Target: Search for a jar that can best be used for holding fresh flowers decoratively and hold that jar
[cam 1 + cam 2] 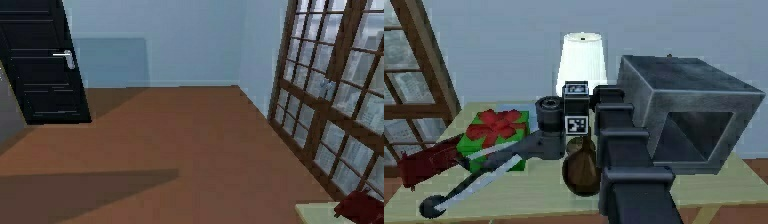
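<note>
In the arm side view a dark brown rounded vessel (579, 166) stands on a pale table (729, 172), partly hidden by the arm's dark bar. It sits just below the white marker squares. My gripper (446, 200) reaches down and left from its dark body, and its thin fingers (489, 178) cross the table's front edge near a dark red thing (422, 166). I cannot tell whether it holds anything.
On the table stand a green gift box with a red bow (493, 128), a white lampshade (581, 60) and an open grey box (684, 110). A brown-framed window (409, 70) is at left. The forward view has brown floor (170, 140), a black door (40, 60), tall windows (335, 90) and a table corner (325, 212).
</note>
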{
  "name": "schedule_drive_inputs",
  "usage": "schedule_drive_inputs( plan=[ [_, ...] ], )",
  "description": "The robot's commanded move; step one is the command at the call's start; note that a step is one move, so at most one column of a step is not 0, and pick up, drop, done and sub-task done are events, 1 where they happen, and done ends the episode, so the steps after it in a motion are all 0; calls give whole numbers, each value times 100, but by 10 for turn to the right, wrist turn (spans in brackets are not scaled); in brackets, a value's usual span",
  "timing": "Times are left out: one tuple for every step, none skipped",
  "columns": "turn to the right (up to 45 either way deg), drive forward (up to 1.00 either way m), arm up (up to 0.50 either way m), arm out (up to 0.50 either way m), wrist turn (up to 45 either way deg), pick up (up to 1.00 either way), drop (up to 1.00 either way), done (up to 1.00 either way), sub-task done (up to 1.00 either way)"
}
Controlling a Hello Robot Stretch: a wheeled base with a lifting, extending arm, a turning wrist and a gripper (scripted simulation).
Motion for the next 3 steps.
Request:
schedule_drive_inputs(
  plan=[
    [0,0,0,0,450,0,0,0,0],
    [0,0,0,0,450,0,0,0,0],
    [0,0,0,0,120,0,0,0,0]
  ],
)
